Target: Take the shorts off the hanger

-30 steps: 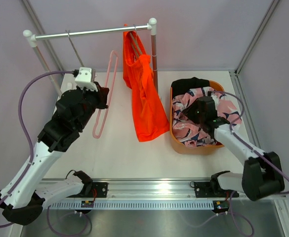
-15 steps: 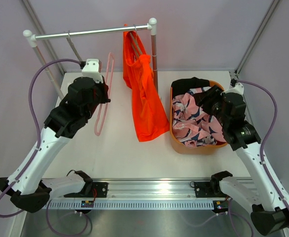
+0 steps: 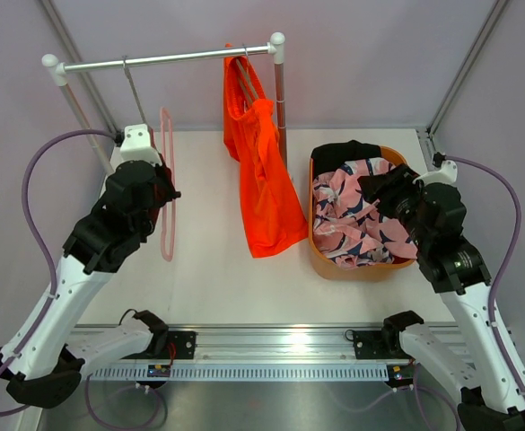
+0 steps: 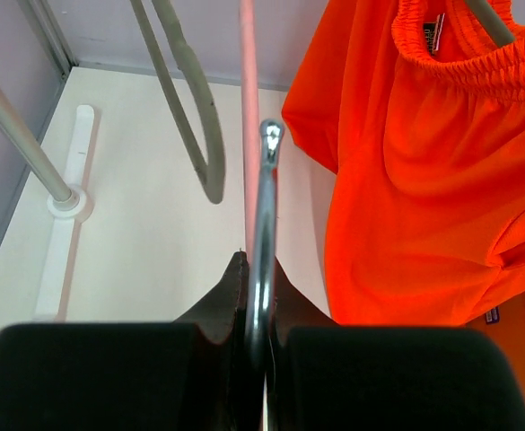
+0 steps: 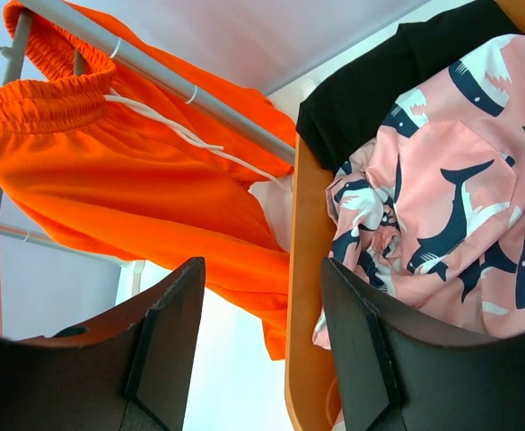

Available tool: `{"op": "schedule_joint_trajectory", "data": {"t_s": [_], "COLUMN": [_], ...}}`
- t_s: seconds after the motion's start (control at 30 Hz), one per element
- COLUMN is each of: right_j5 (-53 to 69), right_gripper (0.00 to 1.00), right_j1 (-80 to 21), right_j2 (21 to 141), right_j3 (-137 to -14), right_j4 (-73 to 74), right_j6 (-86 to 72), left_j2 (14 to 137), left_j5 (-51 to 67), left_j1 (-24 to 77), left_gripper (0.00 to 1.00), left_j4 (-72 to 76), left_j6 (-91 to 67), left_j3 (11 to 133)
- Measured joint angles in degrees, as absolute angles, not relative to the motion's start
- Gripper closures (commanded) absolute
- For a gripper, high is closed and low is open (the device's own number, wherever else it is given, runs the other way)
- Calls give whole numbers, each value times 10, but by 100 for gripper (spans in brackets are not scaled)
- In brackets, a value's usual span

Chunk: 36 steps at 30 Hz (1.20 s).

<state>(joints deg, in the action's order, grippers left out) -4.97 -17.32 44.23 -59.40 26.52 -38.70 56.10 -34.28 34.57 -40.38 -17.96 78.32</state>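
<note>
top view, orange shorts: I am watching the orange shorts [image 3: 266,193] hanging at the right end of the rail [image 3: 168,60], waistband up, long axis running down to the tabletop [image 3: 217,269], hem pointing toward me.
top view, basket: the pink shorts [image 3: 343,220] and black shorts [image 3: 347,153] are lying crumpled in the orange basket [image 3: 315,244], with no clear direction.
top view, change: a second ago my right hand [image 3: 392,193] was pressing down into the pink shorts. Now it is hovering over the basket's right side. My left hand [image 3: 159,190] is carrying the pink hanger [image 3: 166,180] further left than before. The orange shorts are hanging as before.
left wrist view: the fingers are pinching the pink hanger's metal hook [image 4: 264,224] tight, and the hook is pointing straight ahead. The orange shorts are hanging to its right.
right wrist view: the fingers are standing wide apart, holding nothing. The pink shorts are lying just beyond them.
</note>
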Motion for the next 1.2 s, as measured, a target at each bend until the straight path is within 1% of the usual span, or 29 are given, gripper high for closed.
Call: {"op": "schedule_joint_trajectory", "data": {"t_s": [0.3, 0.4, 0.5, 0.67, 0.9, 1.03, 1.2], "right_j5": [-49, -48, -43, -3, 58, 76, 98], "right_gripper": [37, 36, 34, 34, 33, 33, 33], "right_j1": [-173, -173, -173, -173, -174, -174, -174], "right_j2": [427, 421, 416, 423, 427, 427, 427], "right_j3": [-592, -592, -597, -634, -658, -658, -658], "right_j4": [279, 289, 300, 323, 332, 337, 337], "right_j6": [-381, -377, -368, -340, -302, -288, -280], "left_j2": [560, 595, 654, 759, 881, 905, 913], "left_j5": [-331, -324, -303, -224, -46, 33, 96], "left_j1": [345, 345, 335, 279, 149, 97, 82], "left_gripper": [100, 100, 100, 100, 100, 100, 100], "left_j4": [-406, -408, -411, -418, -445, -440, -428], "left_j6": [-187, -184, -174, -157, -156, -164, -165], "left_j3": [779, 810, 874, 995, 1161, 1183, 1183]}}
